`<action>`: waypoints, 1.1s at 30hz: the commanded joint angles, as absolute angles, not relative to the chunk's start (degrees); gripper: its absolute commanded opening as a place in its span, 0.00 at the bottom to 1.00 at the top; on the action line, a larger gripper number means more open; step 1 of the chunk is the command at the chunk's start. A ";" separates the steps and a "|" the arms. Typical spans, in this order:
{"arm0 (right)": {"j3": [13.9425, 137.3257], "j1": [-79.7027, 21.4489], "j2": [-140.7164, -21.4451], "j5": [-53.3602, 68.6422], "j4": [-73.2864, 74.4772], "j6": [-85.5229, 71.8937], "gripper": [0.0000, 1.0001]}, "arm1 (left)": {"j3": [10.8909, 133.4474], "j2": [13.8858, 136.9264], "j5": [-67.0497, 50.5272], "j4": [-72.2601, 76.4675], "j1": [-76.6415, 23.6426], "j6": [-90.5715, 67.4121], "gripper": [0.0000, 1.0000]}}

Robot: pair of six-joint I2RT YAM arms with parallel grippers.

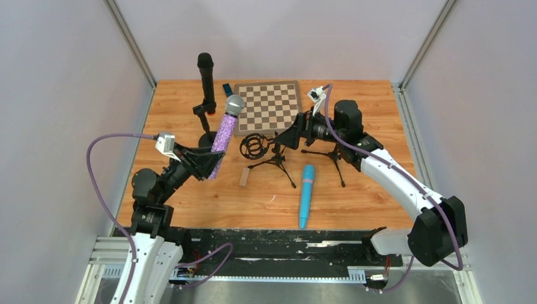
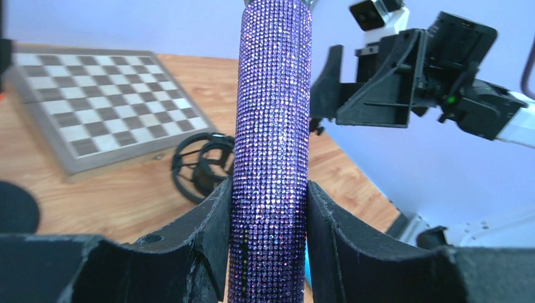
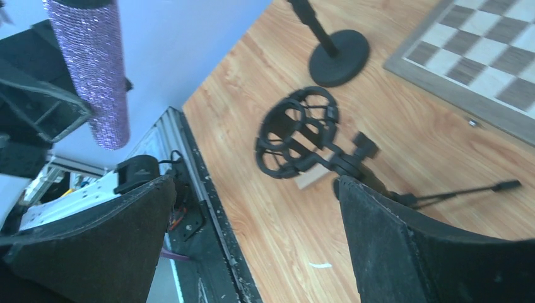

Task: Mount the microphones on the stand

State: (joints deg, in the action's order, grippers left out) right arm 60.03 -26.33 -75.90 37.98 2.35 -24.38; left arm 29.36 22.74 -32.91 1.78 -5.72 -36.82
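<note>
The blue mic is seen lying flat on the table, on the near side of the right gripper, whose jaws are spread wide just beside the shock mount. The purple mic is clamped, grille up, in the left gripper. Beyond it, the black mic is clipped upright in a stand.

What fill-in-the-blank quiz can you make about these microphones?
The left tool holds the purple microphone with its grille pointing ____.
The right tool stands ____, holding nothing.
In the top view, the black microphone stands ____ of the chessboard.
Missing: up; open; left.
</note>
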 commanded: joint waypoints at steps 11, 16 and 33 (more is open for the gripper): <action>52.51 -29.57 -71.72 43.47 -31.23 -40.87 0.99 | 35.13 41.66 -25.30 33.40 -28.02 -41.00 0.00; 50.72 -29.97 -70.79 44.70 -37.95 -43.72 0.97 | 35.60 46.60 -22.54 39.55 -32.05 -41.64 0.00; 49.13 -33.01 -75.72 44.73 -56.84 -54.77 0.81 | 31.37 47.79 -21.48 46.24 -32.82 -44.53 0.00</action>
State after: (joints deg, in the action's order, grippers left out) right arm 46.89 -32.18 -74.35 44.34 -49.67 -51.64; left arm 31.38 48.01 -22.50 39.75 -32.29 -43.51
